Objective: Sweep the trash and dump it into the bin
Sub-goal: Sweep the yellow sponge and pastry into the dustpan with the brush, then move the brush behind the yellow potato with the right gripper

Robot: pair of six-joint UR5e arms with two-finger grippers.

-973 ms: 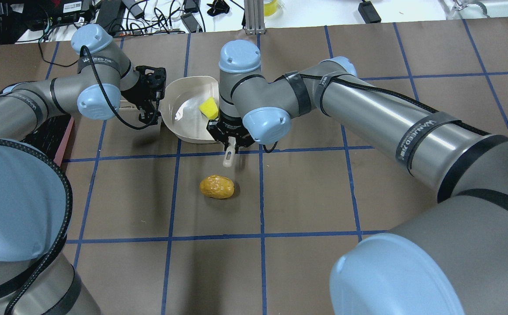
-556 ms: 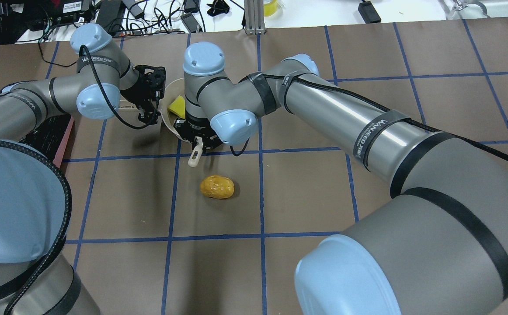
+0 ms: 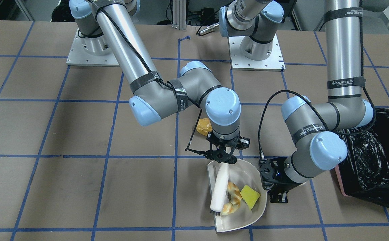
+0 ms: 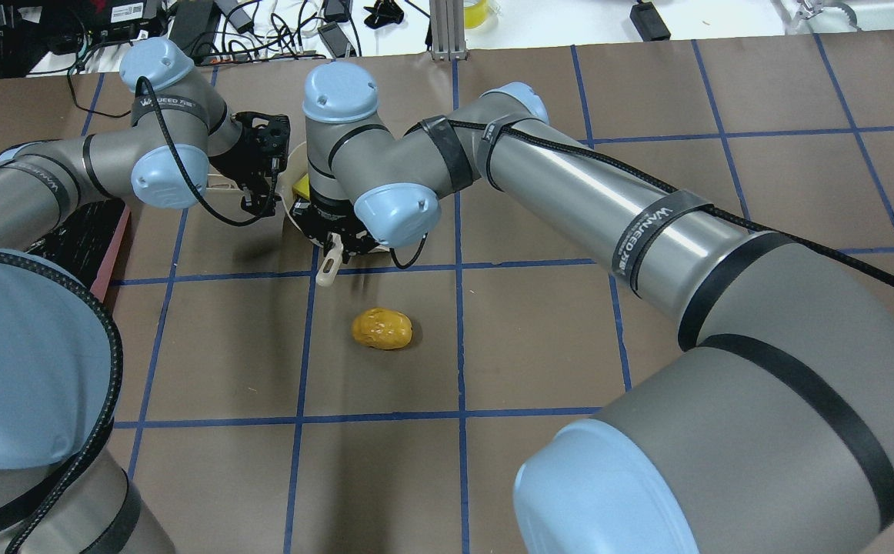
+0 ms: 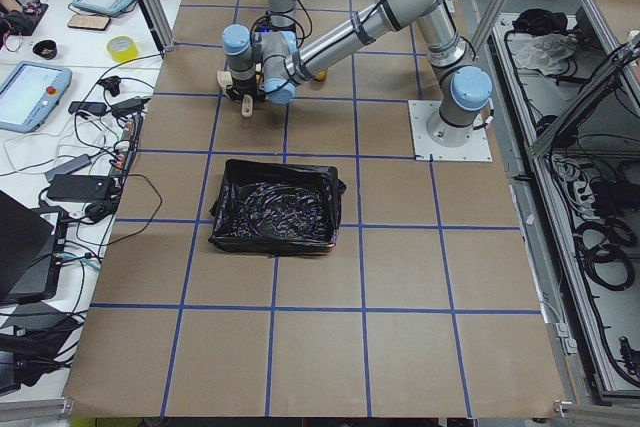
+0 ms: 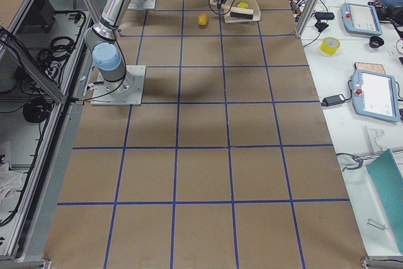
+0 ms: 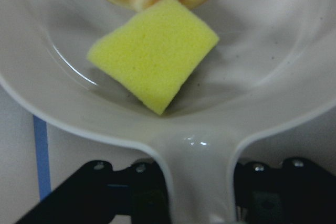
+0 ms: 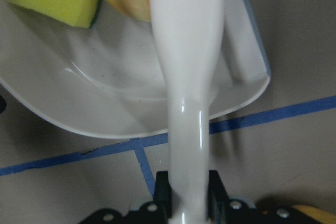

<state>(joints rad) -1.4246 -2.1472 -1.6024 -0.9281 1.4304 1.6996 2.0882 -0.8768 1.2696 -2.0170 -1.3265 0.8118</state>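
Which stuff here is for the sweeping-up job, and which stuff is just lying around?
For the job: beige plastic dustpan, white plastic brush, yellow-green sponge wedge, tan curved bread piece, golden-brown wrinkled potato-like lump, pink-sided bin lined with a black plastic bag.

Just lying about: yellow tape roll and grey-blue tablet screen, both on the side desk.

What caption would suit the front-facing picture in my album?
Brush in the right end effector beside bread piece and sponge in the dustpan the left end effector holds; potato lump outside.
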